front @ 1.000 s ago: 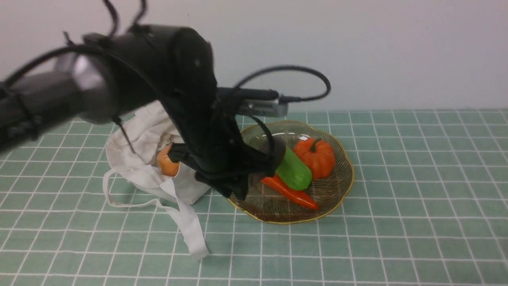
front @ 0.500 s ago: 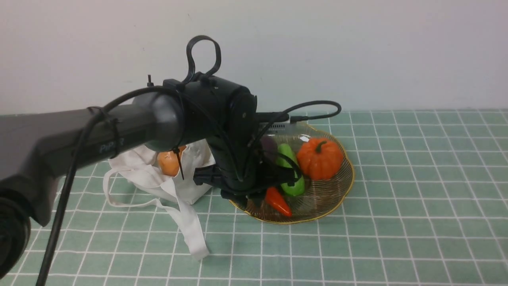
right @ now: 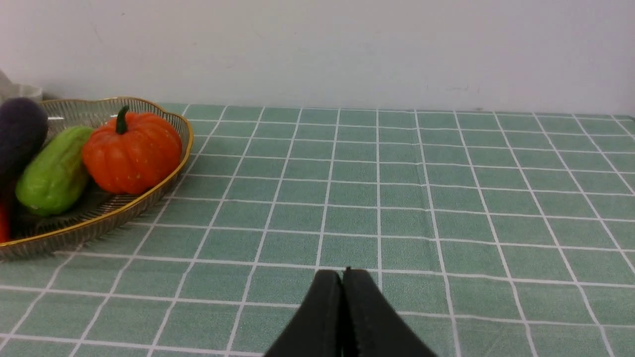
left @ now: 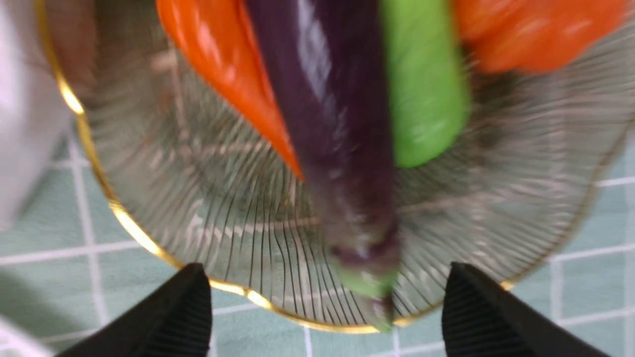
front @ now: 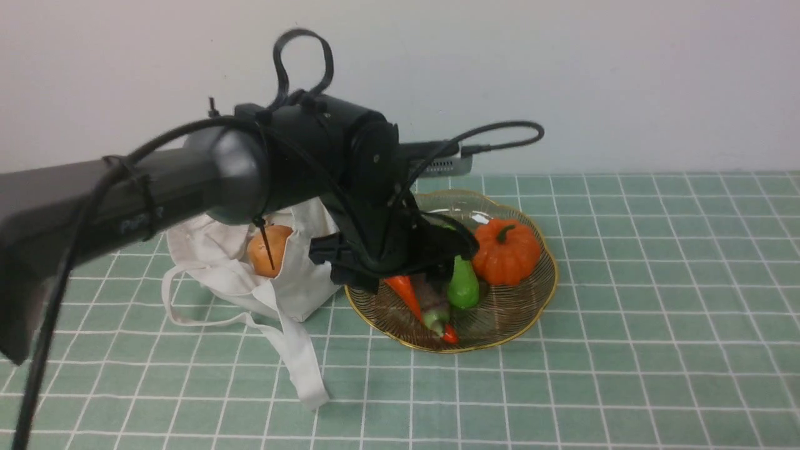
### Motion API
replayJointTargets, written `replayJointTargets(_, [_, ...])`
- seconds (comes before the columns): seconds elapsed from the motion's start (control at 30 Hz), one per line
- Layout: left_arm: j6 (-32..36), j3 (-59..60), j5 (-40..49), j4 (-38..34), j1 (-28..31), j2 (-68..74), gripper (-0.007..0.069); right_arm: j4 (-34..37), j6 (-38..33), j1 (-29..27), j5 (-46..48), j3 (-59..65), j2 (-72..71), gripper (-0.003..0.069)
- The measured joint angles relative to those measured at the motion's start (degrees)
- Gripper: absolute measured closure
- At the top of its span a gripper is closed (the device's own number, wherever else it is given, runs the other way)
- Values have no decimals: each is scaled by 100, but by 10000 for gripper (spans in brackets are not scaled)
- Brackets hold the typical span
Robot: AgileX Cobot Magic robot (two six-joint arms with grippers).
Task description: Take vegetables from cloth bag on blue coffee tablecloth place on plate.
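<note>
The dark purple eggplant [front: 430, 301] lies in the glass plate [front: 539, 299] between a red pepper and a green vegetable, its green stem end toward the near rim. My left gripper [front: 403, 275] hovers just above it, open and empty. In the left wrist view the eggplant [left: 337, 124] is blurred, and the gripper [left: 325, 270] stands wide open with both fingers clear of it. The tan-orange onion [front: 269, 250] sits in the mouth of the off-white cloth bag [front: 294, 294], left of the plate. My right gripper [right: 342, 277] is shut and empty, low over the tablecloth [right: 397, 188].
The plate also holds an orange pumpkin [front: 506, 250], a green vegetable [front: 463, 289] and a red pepper [front: 400, 292]. The bag's strap [front: 306, 369] trails forward over the cloth. A pale wall stands behind the table. The plate's rim [right: 184, 144] shows in the right wrist view.
The left gripper swung over the plate, opened and let go of the eggplant, which now lies among the other vegetables. The red pepper and green vegetable shifted.
</note>
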Motion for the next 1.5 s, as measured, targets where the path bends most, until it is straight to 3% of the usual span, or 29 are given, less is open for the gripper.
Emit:
replayJointTargets(0.1, [204,-238,443,162,0,-465,72,0,0,0,0,0,0,674])
replayJointTargets(0.2, [668,-509,1132,340,0,-1011,148,0,0,0,0,0,0,674])
replayJointTargets(0.27, [909,-606,1541,432,0,-1318,225,0,0,0,0,0,0,674])
replayJointTargets(0.43, [1175,-558,2143,1018,0,-2282,543,0,0,0,0,0,0,674])
replayJointTargets(0.53, [1197,-225,2148,1270,0,-2842,613,0,0,0,0,0,0,674])
replayJointTargets(0.7, [1197,1078,2121,1353,0,-3842,629,0,0,0,0,0,0,674])
replayJointTargets(0.8, [1197,2237,1638,1228,0,-4678,629,0,0,0,0,0,0,674])
replayJointTargets(1.13, [1208,6073,-1989,855,0,-7923,629,0,0,0,0,0,0,674])
replayJointTargets(1.3, [1213,6595,-2638,968,0,-8526,629,0,0,0,0,0,0,674])
replayJointTargets(1.5, [1208,6681,-2696,999,0,-8695,629,0,0,0,0,0,0,674])
